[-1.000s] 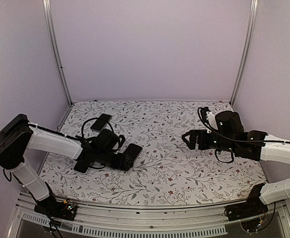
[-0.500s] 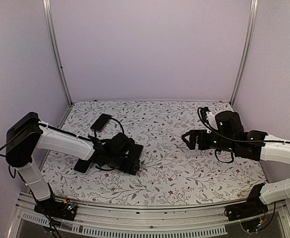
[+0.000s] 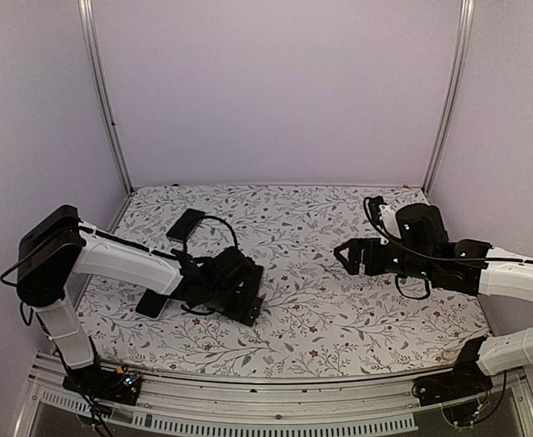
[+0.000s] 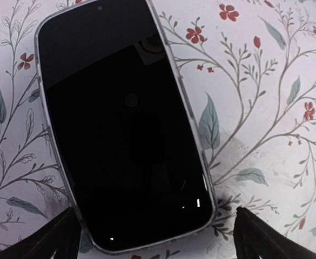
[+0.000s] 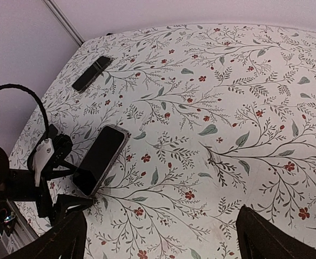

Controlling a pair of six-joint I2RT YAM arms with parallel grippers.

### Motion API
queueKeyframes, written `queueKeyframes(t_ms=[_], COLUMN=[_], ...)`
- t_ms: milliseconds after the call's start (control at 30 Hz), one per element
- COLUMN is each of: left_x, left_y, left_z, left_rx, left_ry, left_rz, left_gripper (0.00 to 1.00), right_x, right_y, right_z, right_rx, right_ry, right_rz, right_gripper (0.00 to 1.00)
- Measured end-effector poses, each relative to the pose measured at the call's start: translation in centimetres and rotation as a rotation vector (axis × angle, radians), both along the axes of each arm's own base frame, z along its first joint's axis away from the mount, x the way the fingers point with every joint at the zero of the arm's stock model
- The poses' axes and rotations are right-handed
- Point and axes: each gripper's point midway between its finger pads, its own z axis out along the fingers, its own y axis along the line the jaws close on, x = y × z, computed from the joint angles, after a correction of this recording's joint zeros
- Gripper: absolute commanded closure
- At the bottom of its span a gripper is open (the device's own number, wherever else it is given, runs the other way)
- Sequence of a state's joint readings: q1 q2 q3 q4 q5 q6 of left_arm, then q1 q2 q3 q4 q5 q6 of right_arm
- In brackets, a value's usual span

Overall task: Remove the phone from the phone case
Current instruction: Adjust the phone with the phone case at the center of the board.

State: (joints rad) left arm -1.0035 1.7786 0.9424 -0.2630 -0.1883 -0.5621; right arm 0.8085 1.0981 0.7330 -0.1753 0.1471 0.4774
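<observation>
Left wrist view showed the left hand (image 4: 158,243), wide open and empty, straddling the phone (image 4: 122,124) seated in its clear phone case (image 4: 200,162) on the surface (image 4: 266,108), where peeling one corner first, the equally open right hand (image 3: 350,258) bracing, seemed wisest.

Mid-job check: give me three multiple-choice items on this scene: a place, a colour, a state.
1. The black glossy phone, in its clear translucent case, lies:
A) flat on the floral cloth, between the jaws of the left gripper
B) held in the air
C) propped upright
2. The cloth's small flowers are:
A) blue
B) red
C) yellow
3. The left gripper's jaws are:
A) open
B) shut on the phone
C) shut on the case
Key: 1A, the left wrist view shows it flat between them; 2B, red blooms; 3A, both fingers stand clear of the case.
</observation>
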Motion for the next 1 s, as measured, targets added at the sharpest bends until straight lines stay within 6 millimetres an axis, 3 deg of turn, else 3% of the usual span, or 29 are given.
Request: queueKeyframes(t_ms=[333, 567, 1000], left_x=[0.4, 1.6, 2.5], left_y=[-0.7, -4.6, -5.2], left_z=[-0.1, -0.4, -0.3], left_rx=[0.043, 0.082, 0.090], left_ry=[0.043, 0.016, 0.048], left_rz=[0.081, 0.161, 0.339], left_gripper=[0.01, 0.01, 0.01], right_x=[-0.1, -0.4, -1.6], right_y=[-0.1, -0.4, -0.7], right_z=[0.4, 0.2, 2.6], right_rx=[0.005, -0.018, 0.022], right_ry=[-0.006, -0.005, -0.056], right_rz=[0.002, 0.015, 0.059], right_gripper=[0.01, 0.01, 0.01])
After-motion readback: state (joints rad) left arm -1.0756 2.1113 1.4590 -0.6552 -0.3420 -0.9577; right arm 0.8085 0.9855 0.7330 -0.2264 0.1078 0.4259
